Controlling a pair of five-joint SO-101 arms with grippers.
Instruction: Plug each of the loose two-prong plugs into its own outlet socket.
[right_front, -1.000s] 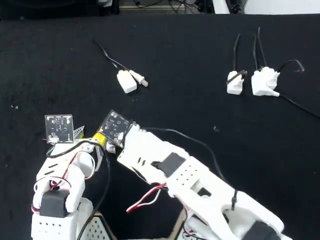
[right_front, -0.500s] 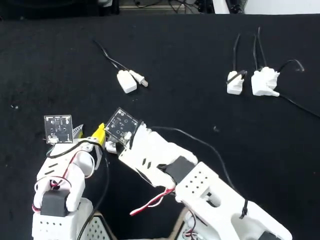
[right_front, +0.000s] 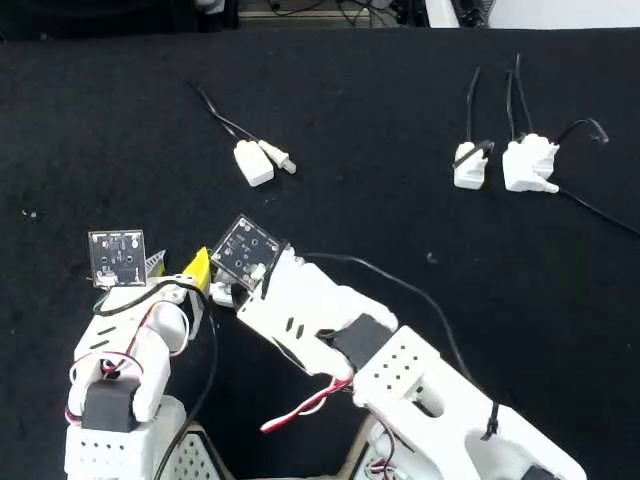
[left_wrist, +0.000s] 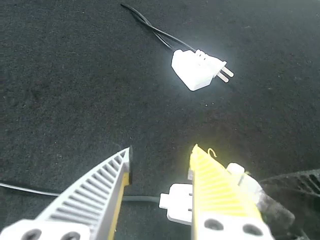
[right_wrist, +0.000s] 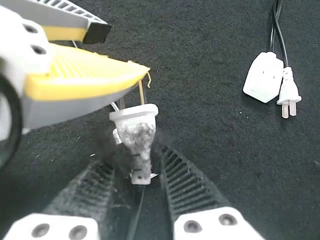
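Left claw: spread, just beside white cabled socket block on black desk. Right claw: pinching white two-prong plug, prongs close to socket block. Second white plug, lying against second white socket: well apart from socket block.

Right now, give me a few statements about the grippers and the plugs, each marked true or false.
1. The right gripper holds a plug. True.
2. The left gripper is shut. False: its jaws stand open.
3. The second plug sits inside the socket next to it. False: it lies loose beside it, prongs bare.
4. The table has a black surface. True.
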